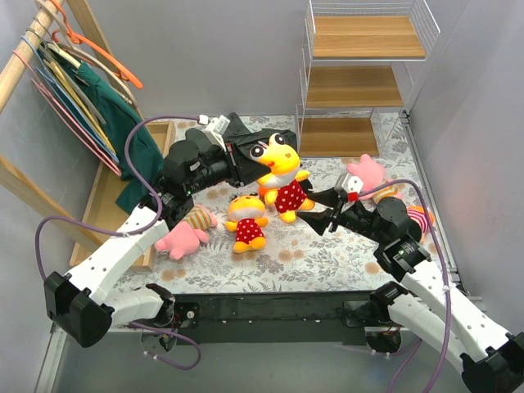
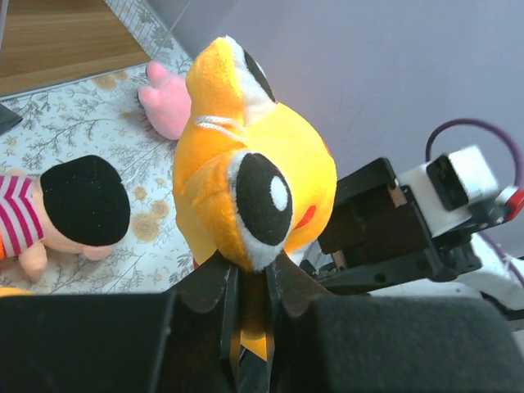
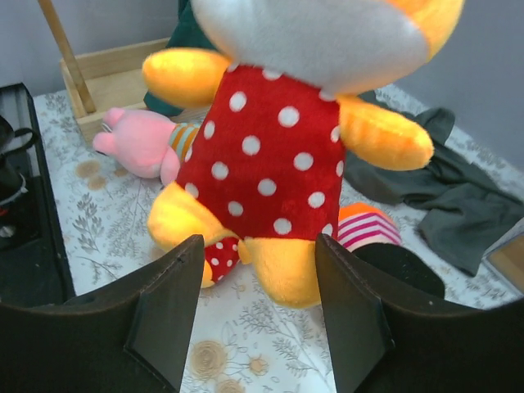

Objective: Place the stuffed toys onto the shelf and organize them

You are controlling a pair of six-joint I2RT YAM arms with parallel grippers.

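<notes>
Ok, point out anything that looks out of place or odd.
A dark grey cloth lies crumpled on the table beside a striped doll; it is no toy. The yellow doll is pinched by its head in the left tool, with the right tool open around its legs.

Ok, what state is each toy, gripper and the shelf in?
left gripper: shut on the held yellow doll's head
right gripper: open, close to that doll's dress
held yellow doll: upright, gripped by its head
second yellow doll: lying free on the table
left pink doll: lying free
right pink doll: free on the table
black-haired doll: lying free
shelf: standing, no toys on its visible boards
</notes>
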